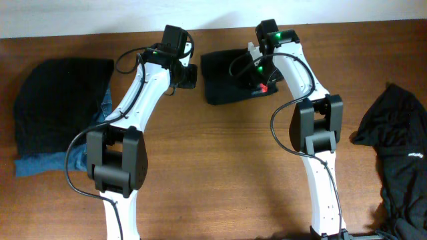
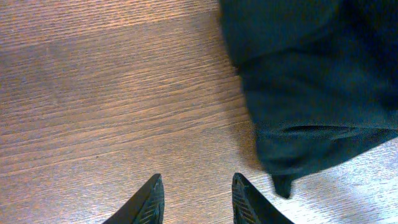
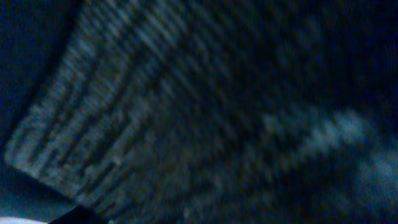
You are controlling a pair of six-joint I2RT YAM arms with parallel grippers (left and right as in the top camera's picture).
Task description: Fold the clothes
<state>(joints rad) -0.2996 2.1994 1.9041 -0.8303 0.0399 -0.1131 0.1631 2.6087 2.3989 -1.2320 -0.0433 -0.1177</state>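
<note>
Wooden table [image 1: 220, 160] on my feed holds a folded garment [image 1: 223, 83] upper centre, my right gripper [image 1: 261, 80] on it with jaws I cannot read, left gripper [image 2: 194, 186] partly open beside it, and a crumpled garment [image 1: 400, 153] at right awaiting folding.

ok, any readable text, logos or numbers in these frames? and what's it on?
White lettering on the black garment at the table's right edge: too small to read.
Folded black garment at top centre: no text visible.
Dark pile at left: no text visible.
Left wrist view: none.
Right wrist view: blurred fabric only, nothing legible.
</note>
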